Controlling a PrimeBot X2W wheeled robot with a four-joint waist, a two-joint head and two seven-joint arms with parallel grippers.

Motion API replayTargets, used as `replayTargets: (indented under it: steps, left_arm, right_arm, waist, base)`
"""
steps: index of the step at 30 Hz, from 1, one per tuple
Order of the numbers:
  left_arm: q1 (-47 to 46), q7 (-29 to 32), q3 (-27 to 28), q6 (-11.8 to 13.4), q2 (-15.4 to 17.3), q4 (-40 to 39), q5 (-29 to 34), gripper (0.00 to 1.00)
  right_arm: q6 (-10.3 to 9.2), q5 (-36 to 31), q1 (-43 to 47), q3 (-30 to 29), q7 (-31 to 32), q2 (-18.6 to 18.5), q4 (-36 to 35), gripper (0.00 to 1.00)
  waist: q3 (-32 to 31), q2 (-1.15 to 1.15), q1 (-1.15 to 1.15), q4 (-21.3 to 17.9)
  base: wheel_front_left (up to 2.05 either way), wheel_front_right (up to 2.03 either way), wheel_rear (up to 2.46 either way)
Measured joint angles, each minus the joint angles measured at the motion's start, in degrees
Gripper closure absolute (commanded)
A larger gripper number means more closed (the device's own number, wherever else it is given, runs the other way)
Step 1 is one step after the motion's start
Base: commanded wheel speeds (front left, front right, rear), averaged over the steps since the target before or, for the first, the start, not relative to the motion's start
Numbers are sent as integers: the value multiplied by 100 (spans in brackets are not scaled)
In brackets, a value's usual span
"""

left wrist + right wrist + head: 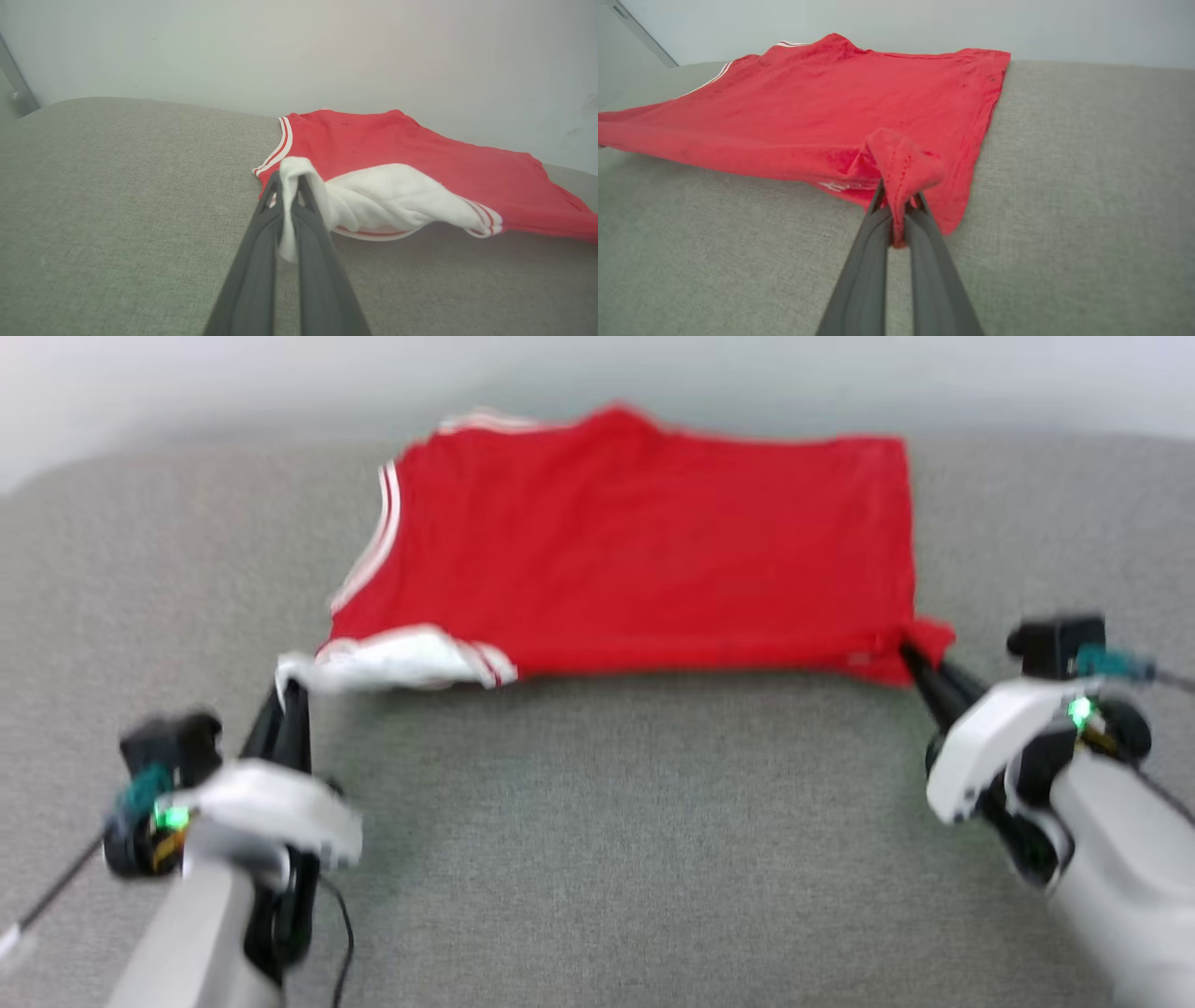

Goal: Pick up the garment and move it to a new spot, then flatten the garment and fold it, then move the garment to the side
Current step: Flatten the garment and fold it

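Note:
The red garment (635, 551) lies spread across the far half of the grey padded surface, its near edge lifted. Its white sleeve (392, 658) hangs at the near left corner, with striped trim beside it. My left gripper (291, 695) is shut on that white sleeve (397, 196), the cloth pinched between the fingers (261, 261). My right gripper (920, 670) is shut on the garment's near right red corner (903, 163), which bunches over the fingertips. Both grips hold the near edge well above the surface.
The grey fabric surface (616, 840) stretches wide in front of the garment, between my two arms. A pale wall (187, 383) rises right behind its far edge. A thin cable (341, 933) hangs by my left arm.

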Motion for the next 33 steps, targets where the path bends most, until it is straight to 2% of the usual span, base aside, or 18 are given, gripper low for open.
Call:
replayTargets:
  steps: [5,11,15,20,26,29,33]
  left_arm:
    - [1289,321,144,495,172,-1252,-98,100]
    - [2517,838,201,1071,342,-2686,-109,100]
    - [3055,1160,189,1367,471,-3437,-65,100]
    - [3442,1532,178,1653,642,-4090,22,100]
    - [3256,1708,130,1660,706,-4225,55,100]
    - [2844,1753,51,1513,703,-3978,31,100]
    - [2233,1769,-40,1283,667,-3457,-11,100]
  right_arm:
    - [1,-120,807,-191,-12,-29,-308,100]
    - [3,-380,1795,-784,172,-59,-905,100]
    - [4,-716,2531,-1427,491,-64,-1532,100]
    - [4,-1303,3448,-2271,1366,81,-2688,100]
    - [3,-1949,3986,-3122,2507,492,-4080,100]
    - [3,-2174,3967,-3281,2911,682,-4365,100]
    - [2,-2310,3610,-3292,3216,743,-4355,100]
  waist:
    - [-482,0,0,-5]
    - [-902,0,-1,-12]
    - [-1073,0,0,4]
    - [-1142,0,0,-25]
    - [-1003,0,0,-57]
    - [-856,0,1,-66]
    - [-602,0,2,-73]
  base:
    - [0,0,0]
    - [0,0,0]
    - [0,0,0]
    - [0,0,0]
    - [0,0,0]
    - [0,0,0]
    - [0,0,0]
